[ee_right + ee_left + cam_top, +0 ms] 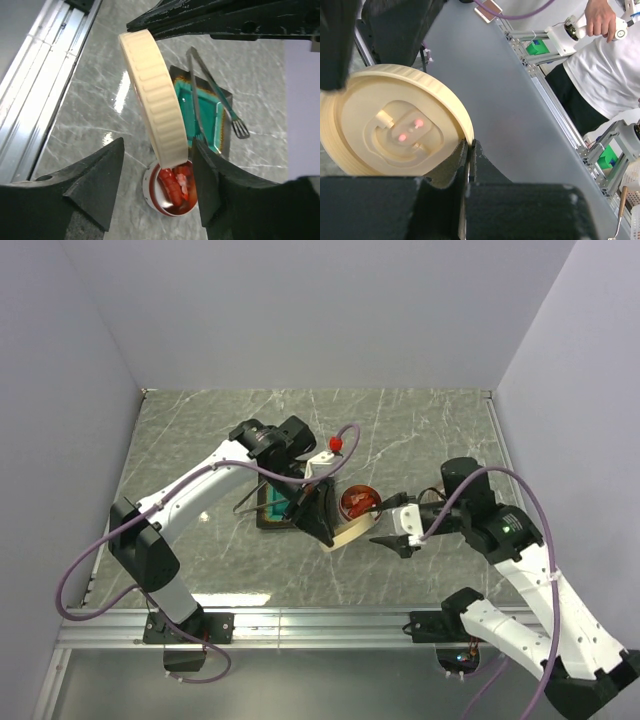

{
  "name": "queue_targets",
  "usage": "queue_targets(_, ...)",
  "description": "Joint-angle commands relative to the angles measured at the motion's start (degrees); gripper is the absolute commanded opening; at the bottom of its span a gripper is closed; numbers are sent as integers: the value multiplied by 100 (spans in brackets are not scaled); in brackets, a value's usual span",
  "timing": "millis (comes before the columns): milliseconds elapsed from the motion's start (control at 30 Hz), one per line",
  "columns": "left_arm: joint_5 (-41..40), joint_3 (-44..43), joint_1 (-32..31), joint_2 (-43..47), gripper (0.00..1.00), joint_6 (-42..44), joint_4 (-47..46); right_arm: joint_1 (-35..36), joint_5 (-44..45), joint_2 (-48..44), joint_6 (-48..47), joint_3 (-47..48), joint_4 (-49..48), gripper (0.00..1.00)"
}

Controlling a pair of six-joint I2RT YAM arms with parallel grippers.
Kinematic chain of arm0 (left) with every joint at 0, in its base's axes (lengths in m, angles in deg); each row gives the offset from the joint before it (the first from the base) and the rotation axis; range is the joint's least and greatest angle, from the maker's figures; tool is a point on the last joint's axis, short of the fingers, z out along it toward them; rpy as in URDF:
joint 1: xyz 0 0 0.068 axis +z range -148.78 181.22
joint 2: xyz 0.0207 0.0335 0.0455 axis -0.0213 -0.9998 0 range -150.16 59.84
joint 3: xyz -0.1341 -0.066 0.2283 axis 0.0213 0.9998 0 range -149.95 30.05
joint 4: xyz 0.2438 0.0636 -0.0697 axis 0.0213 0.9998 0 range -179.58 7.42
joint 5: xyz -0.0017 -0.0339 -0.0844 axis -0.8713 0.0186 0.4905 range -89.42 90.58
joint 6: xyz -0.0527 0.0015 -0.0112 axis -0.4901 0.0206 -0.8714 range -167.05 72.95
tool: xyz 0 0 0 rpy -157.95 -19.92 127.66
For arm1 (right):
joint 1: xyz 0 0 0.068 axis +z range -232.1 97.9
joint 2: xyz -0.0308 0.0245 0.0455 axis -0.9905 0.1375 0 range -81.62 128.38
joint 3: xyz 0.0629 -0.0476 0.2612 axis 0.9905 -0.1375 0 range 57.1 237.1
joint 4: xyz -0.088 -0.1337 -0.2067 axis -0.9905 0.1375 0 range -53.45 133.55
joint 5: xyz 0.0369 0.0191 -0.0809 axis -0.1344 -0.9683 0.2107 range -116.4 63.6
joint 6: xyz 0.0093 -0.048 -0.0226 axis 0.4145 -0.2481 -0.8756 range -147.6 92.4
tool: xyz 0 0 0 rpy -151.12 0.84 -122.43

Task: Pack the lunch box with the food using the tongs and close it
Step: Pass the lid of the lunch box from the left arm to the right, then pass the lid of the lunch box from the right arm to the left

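Over marble table (200, 430), L hand (470, 152) pinches cream lid (390, 125) rim; R hand (157, 150) spread beside it.

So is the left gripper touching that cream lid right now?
Touching. The left wrist view shows the left gripper shut on the rim of the cream lid, pinching its edge with no gap.

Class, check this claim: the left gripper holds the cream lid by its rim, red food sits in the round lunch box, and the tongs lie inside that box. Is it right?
Not quite. The tongs lie across the teal tray, not in the lunch box, as the right wrist view shows. The rest holds.
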Motion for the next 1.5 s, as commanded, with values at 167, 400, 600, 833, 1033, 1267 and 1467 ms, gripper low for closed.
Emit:
queue_targets(167, 74, -85, -237, 182, 1, 264, 189, 585, 334, 350, 816, 257, -711, 42)
queue_targets(400, -453, 362, -193, 839, 24, -560, -1248, 655, 457, 482, 1308, 451, -658, 0)
queue_targets(600, -1788, 1742, -202, 2282, 46, -2610, -4125, 673, 615, 833, 1493, 811, -166, 0)
queue_targets(833, -2992, 1418, -465, 2150, 52, -2935, -4072, 787, 1002, 1282, 1730, 1364, 309, 0)
queue_targets(1033, -3714, 1761, -562, 2362, 43, -3269, -4566, 901, 1248, 1326, 1854, 1479, 291, 0)
queue_targets(1267, -3837, 1787, -606, 2212, 25, -3419, -4601, 980, 1476, 1388, 1994, 1576, 186, 0)
queue_targets(1467, -4478, 1874, -615, 2133, 11, -3752, -4891, 989, 1564, 1546, 2249, 1734, 142, 0)
